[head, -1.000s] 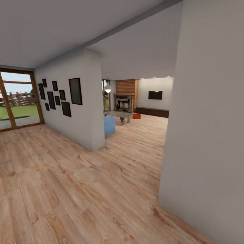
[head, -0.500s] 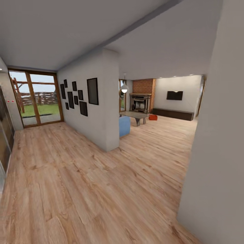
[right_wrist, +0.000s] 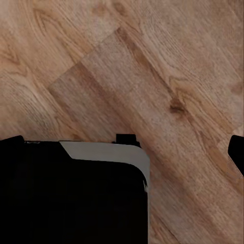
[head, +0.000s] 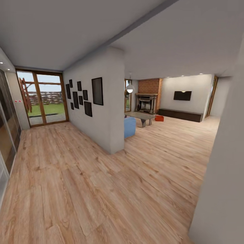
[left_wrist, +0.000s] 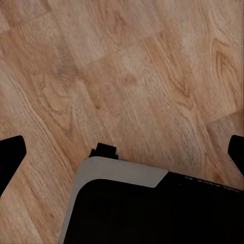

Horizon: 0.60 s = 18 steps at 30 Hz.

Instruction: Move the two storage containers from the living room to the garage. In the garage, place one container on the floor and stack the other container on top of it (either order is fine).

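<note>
Transit, hallway | one storage container (head: pixel 159 118) on the living room's wood floor (head: pixel 101 189), beside the low table (head: pixel 142 116), far ahead | likely rigid, light, smooth-walled; grasp opposite rims | left gripper (left_wrist: pixel 122 152) and right gripper (right_wrist: pixel 124 147) spread, empty.

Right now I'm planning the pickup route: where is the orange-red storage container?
In the head view, an orange-red storage container sits far off, right of centre, on the light wood-plank floor, between the low table and the long dark cabinet, near the red-brick fireplace.
</note>
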Available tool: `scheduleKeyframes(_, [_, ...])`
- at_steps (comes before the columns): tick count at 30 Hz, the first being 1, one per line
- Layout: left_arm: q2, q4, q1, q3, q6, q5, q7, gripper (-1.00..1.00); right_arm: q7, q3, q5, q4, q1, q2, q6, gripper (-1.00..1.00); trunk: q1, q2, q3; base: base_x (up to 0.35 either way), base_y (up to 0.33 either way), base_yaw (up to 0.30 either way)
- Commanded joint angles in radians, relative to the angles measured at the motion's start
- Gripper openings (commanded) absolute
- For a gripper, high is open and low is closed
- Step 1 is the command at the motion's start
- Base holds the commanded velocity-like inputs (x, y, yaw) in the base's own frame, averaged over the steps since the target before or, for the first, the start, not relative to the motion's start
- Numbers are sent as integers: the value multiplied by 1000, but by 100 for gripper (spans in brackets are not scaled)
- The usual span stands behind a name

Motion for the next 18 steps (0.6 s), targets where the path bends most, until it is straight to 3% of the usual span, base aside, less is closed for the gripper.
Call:
scheduleKeyframes(1, [0,0,-1,-9,-3,7,1,100,0,9,-6,3,-1,1,-4,100,1,-1,-1,322,0,4])
scheduleKeyframes(18, [0,0,-1,-9,-3,7,1,100,0,12,2,3,-1,-1,5,100,1,-1,-1,322,0,1])
